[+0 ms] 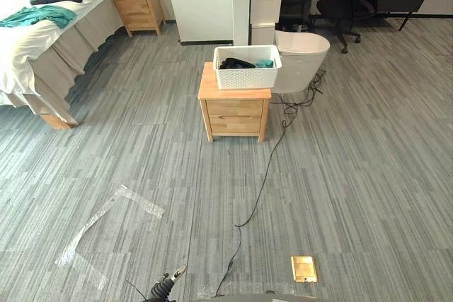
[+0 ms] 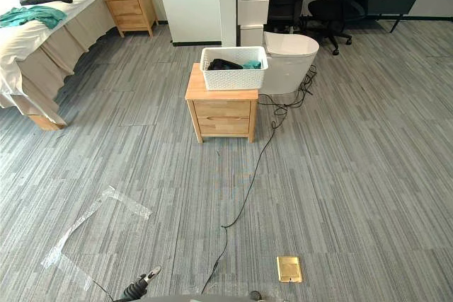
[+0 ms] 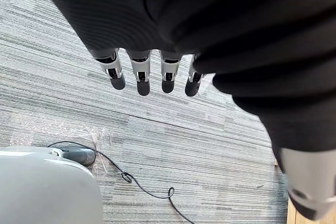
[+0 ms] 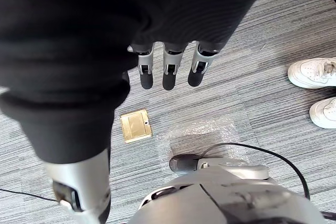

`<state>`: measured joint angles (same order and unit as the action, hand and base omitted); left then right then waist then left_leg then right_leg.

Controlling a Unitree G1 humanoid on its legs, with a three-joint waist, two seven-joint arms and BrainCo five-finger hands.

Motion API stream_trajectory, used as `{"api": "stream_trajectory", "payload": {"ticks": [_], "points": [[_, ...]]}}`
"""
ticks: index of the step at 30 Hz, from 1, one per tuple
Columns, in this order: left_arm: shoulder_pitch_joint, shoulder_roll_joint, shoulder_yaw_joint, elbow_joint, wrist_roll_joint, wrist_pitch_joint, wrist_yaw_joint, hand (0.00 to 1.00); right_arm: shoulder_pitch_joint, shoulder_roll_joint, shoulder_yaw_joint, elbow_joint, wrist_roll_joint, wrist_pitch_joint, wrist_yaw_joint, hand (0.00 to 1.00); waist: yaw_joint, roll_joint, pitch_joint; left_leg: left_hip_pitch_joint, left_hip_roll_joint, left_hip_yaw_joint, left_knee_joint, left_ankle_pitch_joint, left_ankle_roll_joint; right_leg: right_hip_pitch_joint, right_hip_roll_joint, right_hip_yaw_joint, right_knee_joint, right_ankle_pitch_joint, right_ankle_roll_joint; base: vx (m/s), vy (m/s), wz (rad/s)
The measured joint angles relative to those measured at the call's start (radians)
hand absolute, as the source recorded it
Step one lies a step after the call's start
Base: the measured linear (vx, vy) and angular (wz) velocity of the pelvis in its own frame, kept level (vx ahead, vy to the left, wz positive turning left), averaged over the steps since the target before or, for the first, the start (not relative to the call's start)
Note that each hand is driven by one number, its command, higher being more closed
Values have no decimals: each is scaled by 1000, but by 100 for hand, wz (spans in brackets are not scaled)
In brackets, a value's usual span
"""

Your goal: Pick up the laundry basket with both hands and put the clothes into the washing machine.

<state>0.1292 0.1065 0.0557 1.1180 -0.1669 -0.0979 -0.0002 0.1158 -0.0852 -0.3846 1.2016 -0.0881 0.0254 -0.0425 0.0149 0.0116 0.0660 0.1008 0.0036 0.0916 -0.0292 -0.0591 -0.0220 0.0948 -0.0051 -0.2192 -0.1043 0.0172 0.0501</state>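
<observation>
Floor (image 1: 354,175): grey striped carpet, a wide open stretch between the robot and the work.
Bed (image 1: 28,40): far left, well apart from the task.
Washing machine (image 1: 301,54): my read of the white rounded tub just behind and to the right of the desk.
Desk (image 1: 233,114): small wooden unit with drawers, carrying the basket.
Laundry basket (image 1: 248,74): white perforated plastic, upright with its mouth up. It sits on the desk top, long axis left to right, and its right end juts toward the machine.
Handling: likely light, stiff with some flex. Grip the rim at the two short ends and keep it level.
Clothes (image 1: 237,64): dark and teal, soft, lying loose inside.
Left hand (image 3: 142,77): fingers straight and apart, empty.
Right hand (image 4: 168,72): same, empty over the floor.
</observation>
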Motion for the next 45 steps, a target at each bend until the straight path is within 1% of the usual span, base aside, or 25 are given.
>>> {"api": "stream_trajectory", "payload": {"ticks": [7, 18, 20, 21, 22, 23, 24, 25, 27, 29, 30, 31, 32, 33, 34, 35, 36, 37, 38, 39, 40, 41, 42, 43, 45], "points": [[-1, 4, 24, 9, -16, 0, 0, 0, -1, 8, 2, 0, 1, -1, 3, 0, 0, -16, 8, 7, -2, -1, -2, 0, 1, 6, -2, -2, 0, 0, 0, -43, 7, 0], [-7, 8, 27, 22, -37, 3, 0, 0, -1, 9, 10, -1, 7, -1, 3, 0, 0, -18, 9, -5, -1, -22, 2, 1, 2, 10, -1, -31, 0, -1, 0, -21, -2, 7], [-19, 18, 32, 21, -41, 3, 0, 0, -13, 15, 10, -2, 8, -4, 3, 0, -3, -23, 32, -38, 2, -34, 94, -38, -2, 26, -3, -43, 4, -9, -10, -19, -18, 21], [-38, 25, 44, 20, -51, 4, 0, 0, -23, 16, 10, -3, 8, -9, 4, 0, -3, -35, 65, -97, 11, -35, 239, -85, -27, 41, -1, -53, 4, -21, -24, -119, -43, 31], [-49, 29, 64, 12, -59, 4, 0, 0, -35, 19, 11, -2, 8, -11, 4, 0, -2, -43, 94, -174, 22, -32, 416, -107, -51, 50, 3, -58, 5, -33, -48, -140, -49, 24], [-50, 29, 67, 8, -60, 4, 0, 0, -37, 18, 13, -2, 8, -11, 4, 0, 0, -38, 104, -216, 32, -25, 511, -106, -51, 53, 5, -57, 11, -39, -56, -128, -36, 6], [-46, 23, 68, 1, -61, 6, 0, 0, -39, 7, 17, -2, 9, -12, 5, 0, 3, -27, 114, -283, 66, 14, 666, -97, -61, 65, 13, -52, 25, -51, -68, -38, 11, -11], [-31, 20, 69, -2, -65, 7, 0, 0, -44, -1, 24, -4, 9, -12, 4, 0, 3, -11, 125, -327, 101, 59, 760, -112, -39, 77, 17, -43, 40, -66, -72, -16, 40, -15], [-16, 5, 69, -3, -65, 8, -1, 0, -53, -21, 23, -4, 10, -11, 4, 0, 4, 11, 125, -358, 118, 109, 735, -142, 8, 76, 2, -19, 61, -80, -70, 54, 103, -29], [-9, -4, 74, -4, -66, 13, -1, 0, -70, -23, 24, -5, 11, -11, 4, 0, 6, 21, 127, -384, 101, 120, 581, -136, 3, 53, -35, 10, 71, -86, -60, 96, 146, -46], [-10, -5, 74, -4, -66, 14, -2, 0, -76, -28, 29, -10, 17, -11, 4, 0, 8, 22, 127, -392, 91, 114, 470, -121, -16, 39, -60, 31, 72, -93, -49, 98, 144, -43], [-10, -5, 74, -4, -66, 14, -1, 0, -78, -30, 34, -12, 20, -11, 4, 0, 8, 23, 127, -393, 86, 105, 419, -110, -31, 37, -74, 37, 71, -97, -42, 271, 270, -55], [-10, -9, 75, -3, -66, 14, -2, 0, -73, -31, 42, -12, 28, -11, 4, 0, 10, 30, 122, -389, 85, 87, 339, -96, -54, 37, -95, 58, 77, -114, -16, 296, 266, -40], [-9, -13, 78, -3, -66, 15, -2, 0, -67, -33, 40, -15, 33, -11, 4, 0, 10, 37, 118, -385, 87, 78, 343, -96, -53, 33, -102, 61, 89, -125, 0, 326, 291, -41], [1, -22, 97, -2, -67, 15, -2, 0, -57, -38, 40, -16, 40, -11, 3, 0, 15, 46, 111, -386, 91, 60, 371, -103, -42, 16, -113, 75, 139, -159, 17, 364, 332, -35], [9, -29, 126, -1, -78, 15, -2, 0, -37, -37, 39, -19, 40, -11, 6, 0, 24, 36, 92, -384, 78, 59, 408, -107, -13, -21, -150, 98, 263, -240, 47, 372, 308, -48], [12, -26, 150, 11, -85, 15, -1, 0, -19, -25, 27, -16, 42, -17, 5, 0, 29, 11, 68, -365, 40, 81, 429, -107, 3, -101, -202, 113, 509, -308, 99, 460, 352, -37], [10, -16, 153, 19, -91, 16, 0, 0, -19, -15, 19, -17, 42, -18, 7, 0, 26, -8, 66, -346, 18, 88, 434, -126, 28, -153, -231, 119, 664, -315, 102, 318, 197, -9], [9, -2, 151, 21, -97, 19, 0, 0, -19, 1, 7, -18, 40, -18, 11, 0, 17, -35, 70, -305, -8, 93, 431, -142, 41, -217, -260, 137, 889, -290, 96, 500, 264, 26], [10, 10, 149, 20, -98, 24, 0, 0, -18, 22, -4, -17, 39, -17, 23, 0, 0, -44, 77, -243, -28, 92, 431, -159, 64, -280, -278, 134, 1145, -230, 70, 445, 186, 30], [10, 13, 144, 19, -99, 26, 0, 0, -17, 27, -8, -16, 38, -15, 24, 0, 1, -49, 76, -191, -34, 88, 420, -174, 76, -296, -278, 110, 1269, -219, 52, 548, 193, 29], [6, 14, 144, 9, -99, 28, 1, 0, -16, 26, -7, -17, 38, -16, 25, 0, 1, -48, 76, -118, -38, 74, 381, -178, 79, -301, -276, 55, 1343, -227, 37, 464, 113, 23], [3, 14, 148, -17, -105, 27, 3, 0, -31, 23, -9, -24, 38, -15, 25, 0, 1, -41, 77, -56, -39, 53, 320, -177, 80, -317, -266, -9, 1334, -237, 22, 450, 94, 23], [0, 12, 152, -30, -110, 25, 6, 0, -37, 21, -10, -29, 38, -13, 24, 0, 1, -37, 76, -33, -39, 45, 295, -177, 80, -331, -257, -30, 1304, -246, 20, 443, 49, 26], [-18, -5, 152, -48, -118, 22, 18, 0, -49, 10, 1, -51, 41, 7, 28, 0, -2, -19, 87, 37, -25, 28, 239, -175, 77, -346, -221, -84, 1125, -288, 12, 478, -6, 30]]}}
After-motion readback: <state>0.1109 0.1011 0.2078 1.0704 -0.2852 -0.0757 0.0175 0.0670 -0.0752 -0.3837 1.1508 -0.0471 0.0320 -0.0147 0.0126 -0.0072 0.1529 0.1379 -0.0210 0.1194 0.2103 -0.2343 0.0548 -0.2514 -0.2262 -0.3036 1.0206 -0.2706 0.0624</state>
